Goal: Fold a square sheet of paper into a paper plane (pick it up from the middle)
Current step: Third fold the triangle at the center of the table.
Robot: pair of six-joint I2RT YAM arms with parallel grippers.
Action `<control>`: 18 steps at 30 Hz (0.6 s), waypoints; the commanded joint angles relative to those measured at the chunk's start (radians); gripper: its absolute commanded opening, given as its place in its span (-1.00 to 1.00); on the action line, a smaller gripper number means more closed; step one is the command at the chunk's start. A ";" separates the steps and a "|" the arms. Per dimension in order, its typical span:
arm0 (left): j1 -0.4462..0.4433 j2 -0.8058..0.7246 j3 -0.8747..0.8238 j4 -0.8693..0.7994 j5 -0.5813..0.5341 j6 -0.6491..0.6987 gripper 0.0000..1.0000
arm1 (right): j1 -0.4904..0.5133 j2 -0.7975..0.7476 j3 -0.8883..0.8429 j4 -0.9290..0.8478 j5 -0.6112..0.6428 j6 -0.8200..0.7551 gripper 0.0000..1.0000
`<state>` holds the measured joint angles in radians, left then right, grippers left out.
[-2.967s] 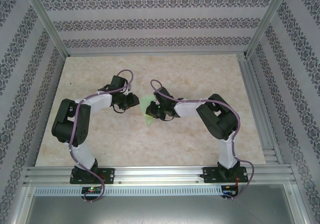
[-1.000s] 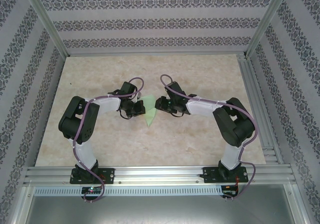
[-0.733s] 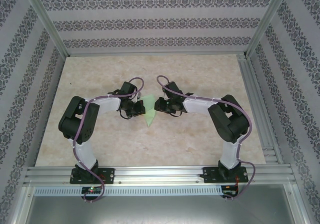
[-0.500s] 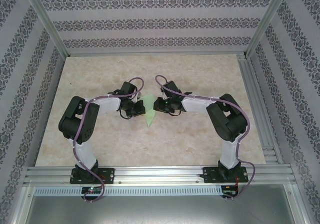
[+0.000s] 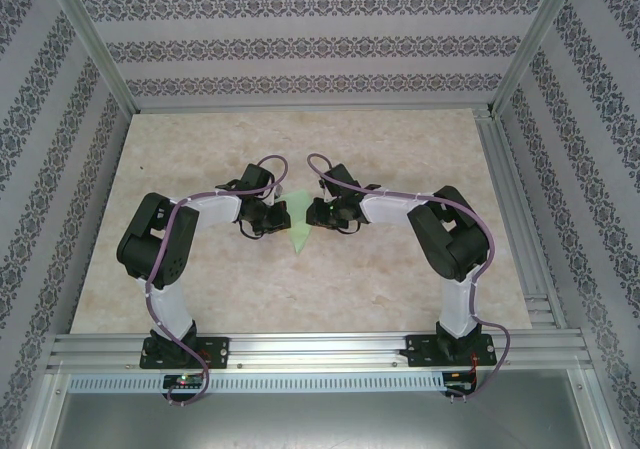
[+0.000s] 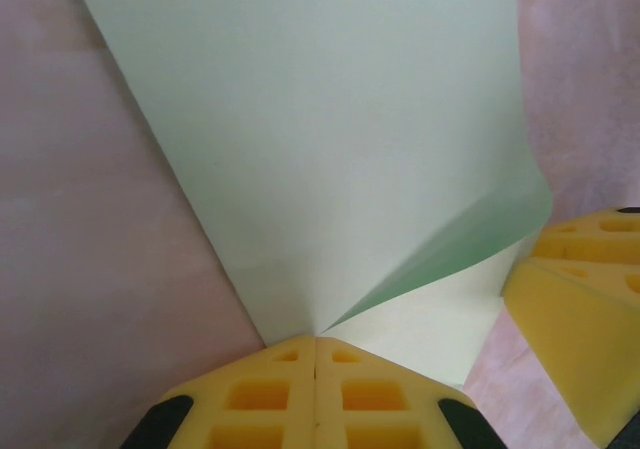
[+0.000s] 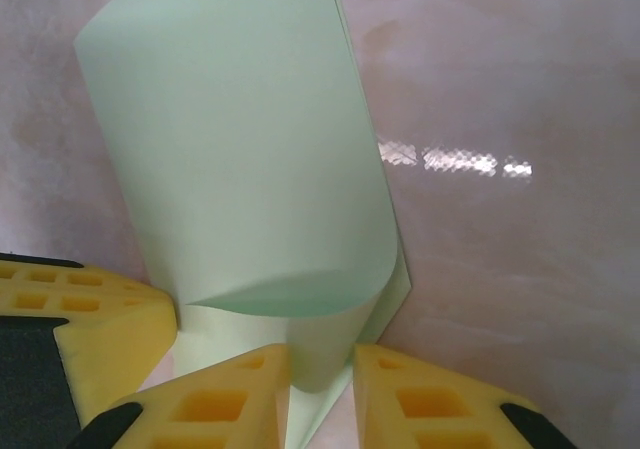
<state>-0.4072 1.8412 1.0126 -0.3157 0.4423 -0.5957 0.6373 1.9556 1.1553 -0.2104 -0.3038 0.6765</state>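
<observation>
The square sheet of paper (image 5: pixel 298 229) is pale green and partly folded to a point aimed at the near edge, and it lies mid-table between both grippers. My left gripper (image 5: pixel 274 217) is shut on its edge, pads (image 6: pixel 270 394) pressed together where two layers (image 6: pixel 330 149) meet. My right gripper (image 5: pixel 316 214) is open, its fingers (image 7: pixel 225 404) standing either side of a curled fold of the sheet (image 7: pixel 240 149). The two grippers sit close, facing each other. In the left wrist view a right-gripper finger (image 6: pixel 575 299) shows at the edge.
The marbled beige tabletop (image 5: pixel 400 149) lies under the sheet, with aluminium rails (image 5: pixel 300 349) along the near edge and patterned walls (image 5: pixel 300 44) around. Purple cables loop over both wrists.
The right arm has slid left until its fingers straddle the sheet's curled fold. The left arm, which came down onto the paper earlier, has held still for the last second.
</observation>
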 commanded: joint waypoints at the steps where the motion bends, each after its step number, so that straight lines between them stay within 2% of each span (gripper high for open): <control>1: -0.012 -0.015 -0.028 -0.036 -0.040 0.011 -0.88 | 0.016 0.011 0.027 -0.019 0.020 -0.031 -0.49; 6: -0.012 -0.017 -0.031 -0.035 -0.043 0.008 -0.87 | 0.023 -0.008 0.010 -0.007 0.013 -0.041 -0.39; 18: -0.012 -0.016 -0.037 -0.028 -0.044 0.005 -0.88 | 0.055 -0.015 -0.016 -0.026 0.024 -0.063 -0.44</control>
<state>-0.4084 1.8336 1.0039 -0.3149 0.4355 -0.5961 0.6788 1.9553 1.1549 -0.2264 -0.2935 0.6369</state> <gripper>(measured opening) 0.062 0.280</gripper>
